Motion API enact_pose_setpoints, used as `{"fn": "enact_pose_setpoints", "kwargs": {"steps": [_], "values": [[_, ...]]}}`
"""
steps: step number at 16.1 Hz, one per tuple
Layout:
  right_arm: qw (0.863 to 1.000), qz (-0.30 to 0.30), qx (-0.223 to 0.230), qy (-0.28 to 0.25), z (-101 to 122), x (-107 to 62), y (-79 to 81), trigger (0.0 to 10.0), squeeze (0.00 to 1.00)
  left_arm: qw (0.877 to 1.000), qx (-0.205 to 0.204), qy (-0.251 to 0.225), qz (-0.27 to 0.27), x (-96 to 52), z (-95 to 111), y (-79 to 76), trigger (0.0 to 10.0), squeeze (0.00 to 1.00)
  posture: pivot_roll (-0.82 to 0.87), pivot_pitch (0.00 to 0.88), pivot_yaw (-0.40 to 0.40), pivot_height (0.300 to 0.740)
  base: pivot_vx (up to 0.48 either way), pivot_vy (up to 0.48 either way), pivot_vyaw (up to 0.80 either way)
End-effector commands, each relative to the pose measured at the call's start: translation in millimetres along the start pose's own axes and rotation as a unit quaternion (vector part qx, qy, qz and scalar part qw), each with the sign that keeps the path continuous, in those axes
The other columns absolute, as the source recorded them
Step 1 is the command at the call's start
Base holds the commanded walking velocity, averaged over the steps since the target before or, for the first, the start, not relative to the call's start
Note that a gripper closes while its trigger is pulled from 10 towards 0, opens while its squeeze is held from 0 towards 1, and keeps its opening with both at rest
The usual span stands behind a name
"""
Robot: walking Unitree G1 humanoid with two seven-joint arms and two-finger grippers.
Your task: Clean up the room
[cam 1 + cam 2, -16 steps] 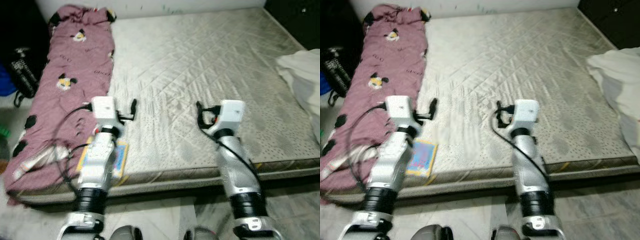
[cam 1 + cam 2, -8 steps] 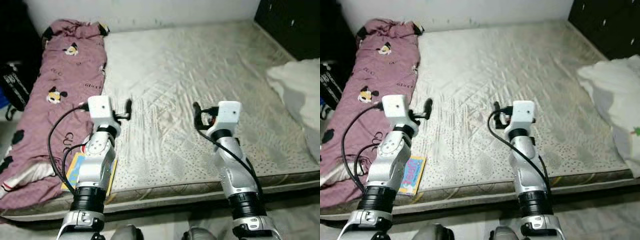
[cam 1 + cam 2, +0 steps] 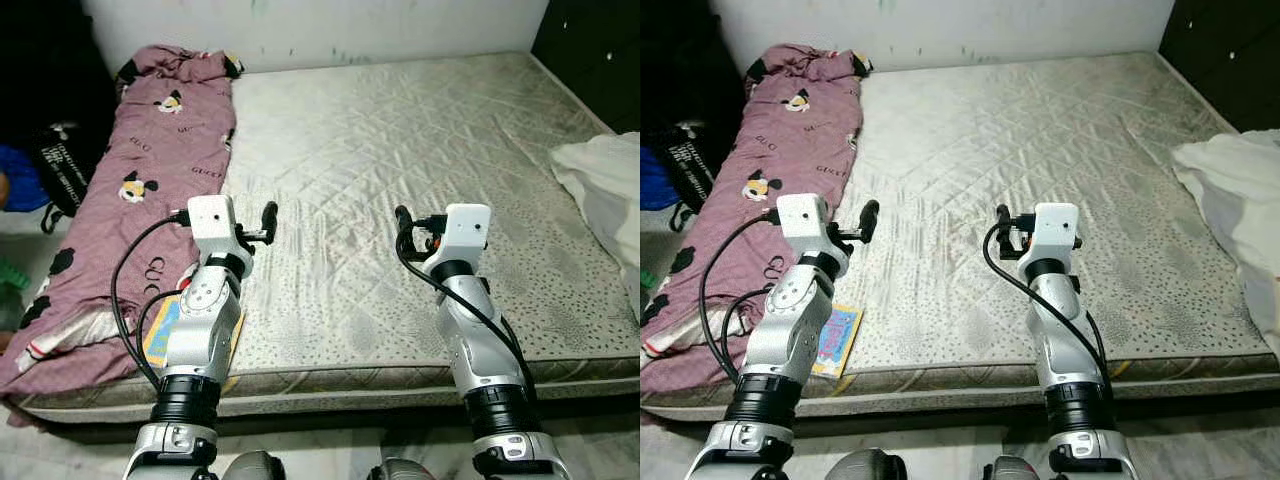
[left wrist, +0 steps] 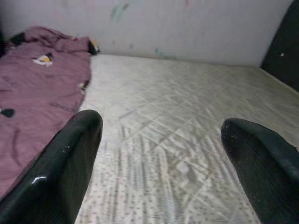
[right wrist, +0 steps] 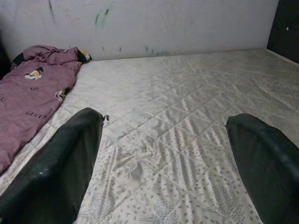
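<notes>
I stand at the foot of a bare quilted mattress. My left claw and right claw both hover over its near part, fingers spread wide apart and holding nothing. Beside my left arm, near the mattress edge, lies a colourful book. To the left of my left claw, a maroon cartoon-print blanket stretches away to the wall. Well right of my right claw, white bedding is heaped.
</notes>
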State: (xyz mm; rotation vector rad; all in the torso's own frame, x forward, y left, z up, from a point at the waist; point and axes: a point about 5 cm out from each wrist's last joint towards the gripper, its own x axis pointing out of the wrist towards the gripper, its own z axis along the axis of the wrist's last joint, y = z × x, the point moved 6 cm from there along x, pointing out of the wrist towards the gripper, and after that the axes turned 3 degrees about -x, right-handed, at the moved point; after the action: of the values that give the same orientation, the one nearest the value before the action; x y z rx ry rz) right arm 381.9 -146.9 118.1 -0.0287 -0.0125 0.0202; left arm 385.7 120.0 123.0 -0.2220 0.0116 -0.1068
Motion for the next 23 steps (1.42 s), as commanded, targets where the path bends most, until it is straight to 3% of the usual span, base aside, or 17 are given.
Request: {"fn": "enact_pose_setpoints", "kwargs": {"steps": [1, 4, 10, 23], "values": [[1.000, 0.006, -0.001, -0.001, -0.5, 0.1, 4.0, 10.0, 0.00, 1.000, 0.011, -0.004, -0.005, -0.2, 3.1, 0.5, 10.0, 0.00, -0.08, 0.041, 0.071, 0.740, 0.000, 0.000, 0.00], [1.000, 0.008, -0.004, -0.004, 2.1, 2.0, 5.2, 10.0, 0.00, 1.000, -0.009, -0.003, -0.003, -0.3, 1.3, 3.5, 10.0, 0.00, -0.08, 0.047, 0.068, 0.740, 0.000, 0.000, 0.00], [1.000, 0.009, -0.008, -0.002, 1.7, 3.9, 4.9, 10.0, 0.00, 1.000, -0.005, -0.009, -0.007, -1.0, 2.8, 1.3, 10.0, 0.00, -0.08, 0.051, 0.062, 0.740, 0.000, 0.279, -0.23], [1.000, 0.009, -0.012, 0.003, -1.3, 4.2, 2.8, 10.0, 0.00, 1.000, -0.012, -0.013, -0.007, 0.0, 3.4, -0.5, 10.0, 0.00, -0.09, 0.054, 0.060, 0.740, 0.000, 0.451, 0.00]]}}
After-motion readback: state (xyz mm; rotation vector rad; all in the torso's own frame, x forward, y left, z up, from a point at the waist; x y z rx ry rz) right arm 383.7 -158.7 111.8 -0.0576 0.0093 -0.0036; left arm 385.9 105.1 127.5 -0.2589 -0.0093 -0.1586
